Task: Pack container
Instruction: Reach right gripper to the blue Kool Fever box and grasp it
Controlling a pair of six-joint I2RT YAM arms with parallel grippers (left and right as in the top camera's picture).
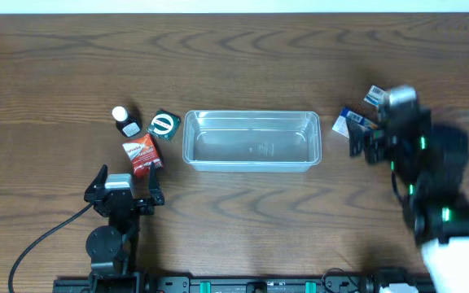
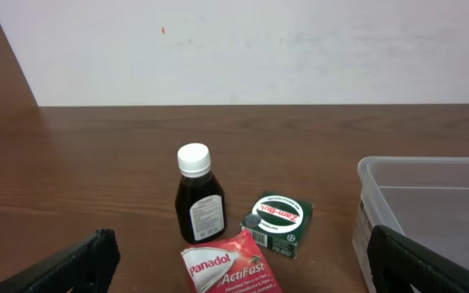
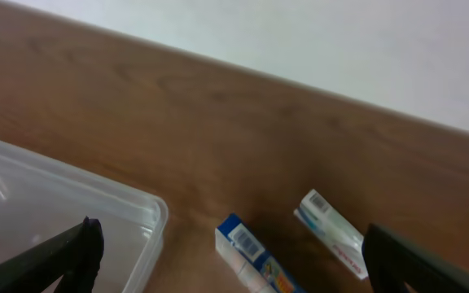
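Container (image 1: 251, 140) sits empty in the middle of the overhead frame, and with the left claw (image 1: 125, 190) and right claw (image 1: 368, 140) both wide apart and holding nothing, a finger could bump the blue box (image 1: 350, 124) away.

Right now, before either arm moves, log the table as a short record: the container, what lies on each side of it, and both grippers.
container: clear tray at the middle of the table, nothing in it
left of container: dark bottle, upright, white cap on; green Zam-Buk box; red Panadol packet
right of container: blue carton; white carton; both lying on the table
left gripper: open, holding nothing, facing the Panadol packet
right gripper: open, holding nothing, over the two cartons
packed so far: nothing
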